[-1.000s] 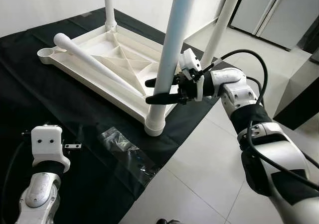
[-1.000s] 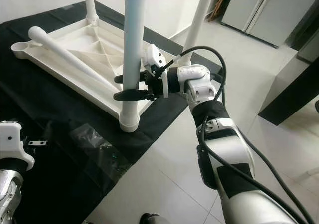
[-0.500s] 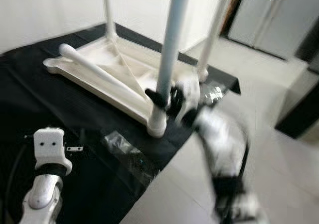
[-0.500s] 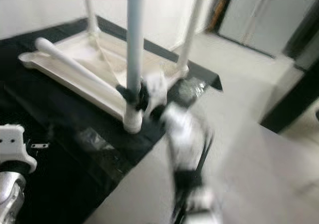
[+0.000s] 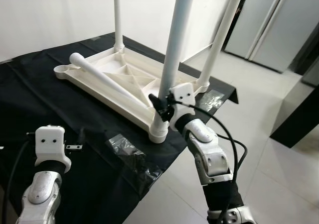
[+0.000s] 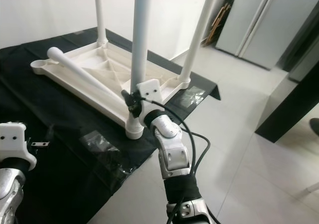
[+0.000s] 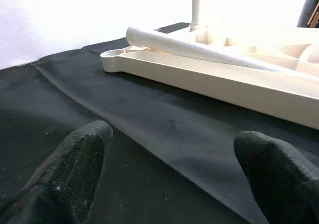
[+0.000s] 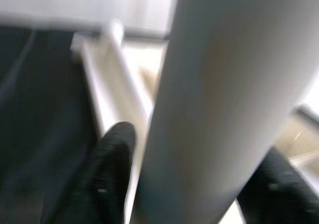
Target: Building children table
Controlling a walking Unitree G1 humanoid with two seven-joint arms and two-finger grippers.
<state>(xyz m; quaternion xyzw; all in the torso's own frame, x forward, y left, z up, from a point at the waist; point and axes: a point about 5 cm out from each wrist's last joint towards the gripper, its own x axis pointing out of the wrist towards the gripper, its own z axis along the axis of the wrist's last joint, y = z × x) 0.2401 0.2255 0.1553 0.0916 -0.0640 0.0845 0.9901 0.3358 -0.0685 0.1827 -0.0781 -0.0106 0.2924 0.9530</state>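
I see the white tabletop [image 5: 107,79] lying upside down on a black cloth [image 5: 45,104], three legs standing up from it. A loose leg [image 5: 107,79] lies across it. My right gripper [image 5: 160,107] is at the near leg [image 5: 172,55], low down, fingers either side. My left gripper [image 5: 50,144] hovers near left, above the cloth beside a plastic bag [image 5: 127,152].

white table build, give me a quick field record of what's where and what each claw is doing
tabletop: white plastic tabletop upside down on black cloth
upright legs: three in corner sockets
near leg: white round leg, right claw around its lower end
loose leg: tapered white leg lying across the tabletop
fourth socket: empty round socket
bag: clear plastic bag
left claw: open, above the cloth
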